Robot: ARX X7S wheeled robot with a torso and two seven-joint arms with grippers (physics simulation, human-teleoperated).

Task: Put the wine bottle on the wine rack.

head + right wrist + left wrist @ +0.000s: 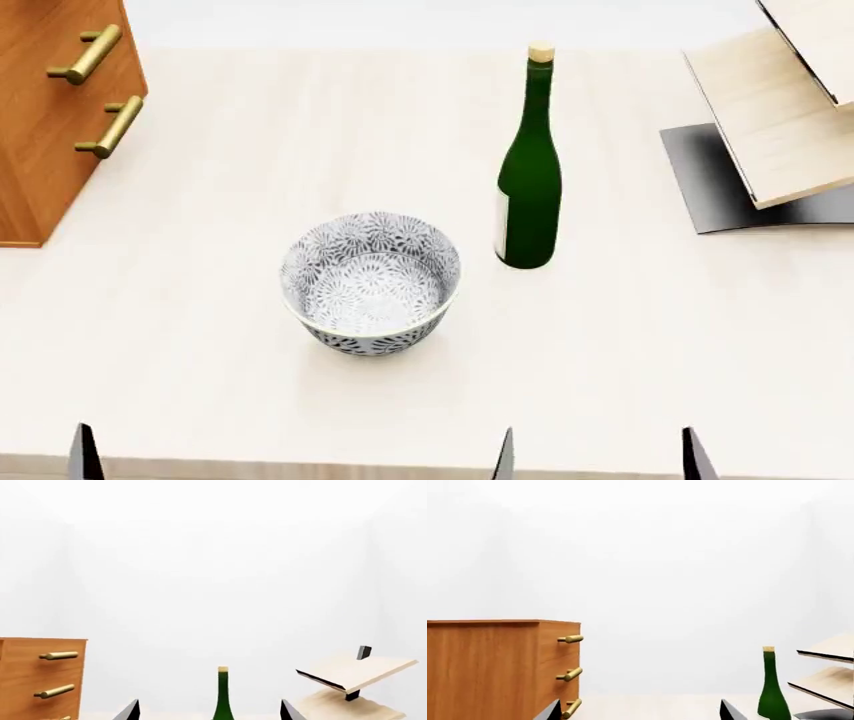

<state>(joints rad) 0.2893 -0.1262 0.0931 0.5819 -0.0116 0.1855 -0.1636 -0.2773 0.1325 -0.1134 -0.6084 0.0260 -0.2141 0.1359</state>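
The wine bottle (529, 170) stands upright on the pale table (200, 390), dark green with a cork top and a white label. The wine rack (774, 120), slanted light-wood boards on a grey base, sits at the far right, apart from the bottle. My right gripper (599, 458) is open at the table's near edge, well short of the bottle. The right wrist view shows the bottle (223, 700) far ahead between the spread tips of that gripper (209, 711). My left gripper (640, 711) is open and holds nothing. The bottle (773, 695) and rack (830, 680) are off to its side.
A patterned grey-and-white bowl (371, 283) sits on the table just left of and nearer than the bottle. An orange-brown cabinet (54, 110) with brass handles stands at the far left. Only one left fingertip (84, 455) shows in the head view.
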